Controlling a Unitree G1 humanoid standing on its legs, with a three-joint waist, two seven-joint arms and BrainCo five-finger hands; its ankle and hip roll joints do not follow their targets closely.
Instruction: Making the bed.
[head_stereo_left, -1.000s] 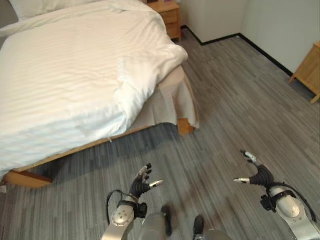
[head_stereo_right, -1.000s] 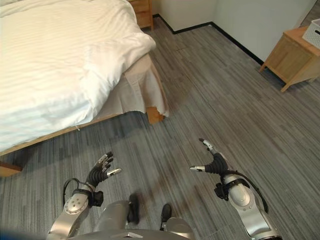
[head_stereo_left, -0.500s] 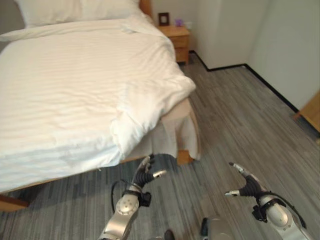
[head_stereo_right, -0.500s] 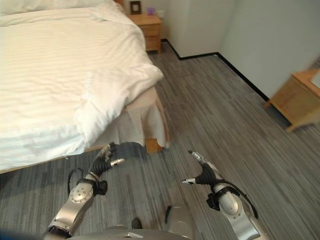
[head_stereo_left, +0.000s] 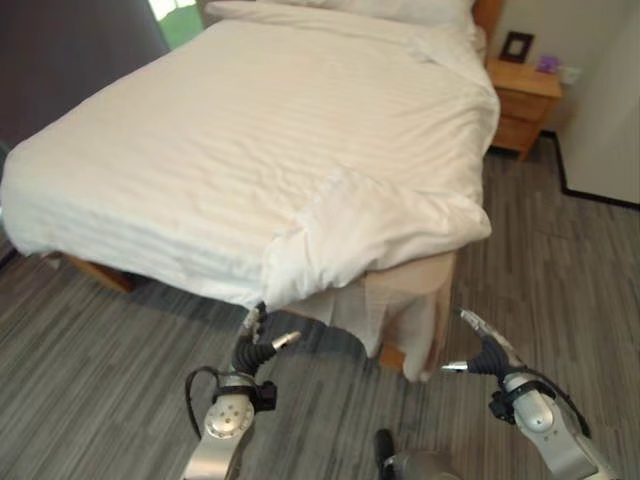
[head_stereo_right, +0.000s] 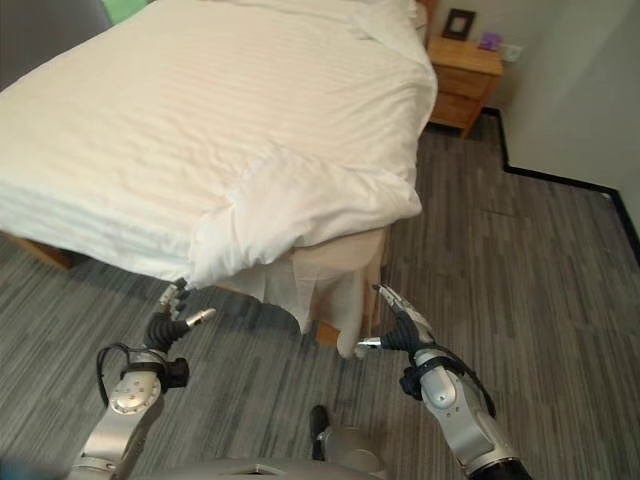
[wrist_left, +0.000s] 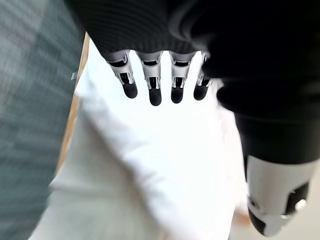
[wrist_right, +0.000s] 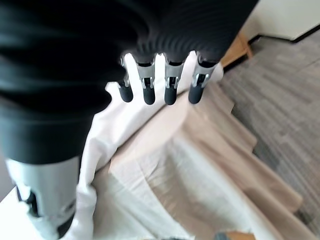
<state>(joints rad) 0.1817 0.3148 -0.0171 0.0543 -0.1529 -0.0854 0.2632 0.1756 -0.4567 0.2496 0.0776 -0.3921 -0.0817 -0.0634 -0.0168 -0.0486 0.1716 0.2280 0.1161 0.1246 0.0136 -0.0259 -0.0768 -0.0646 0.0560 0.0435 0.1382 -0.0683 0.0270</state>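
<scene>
Your left hand (head_stereo_left: 256, 345) hangs open, fingers relaxed, just below the drooping edge of the white striped duvet (head_stereo_left: 270, 150) at the bed's foot corner. Your right hand (head_stereo_right: 396, 322) is open too, thumb spread, beside the beige bed skirt (head_stereo_right: 335, 280) under that corner. A wooden nightstand (head_stereo_right: 462, 84) stands beyond the bed's far side.

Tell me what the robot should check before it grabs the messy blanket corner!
1. Left robot hand empty and open: ok, fingers relaxed, holding nothing.
2. Right robot hand empty and open: ok.
3. Both hands near the bed's foot corner: ok, they hover just below it, touching nothing.
4. Duvet lying flat: not ok, its corner is folded back and bunched.
5. Beige bed skirt covered: not ok, it hangs exposed.
6. Duvet's far side hanging evenly: cannot tell.
</scene>
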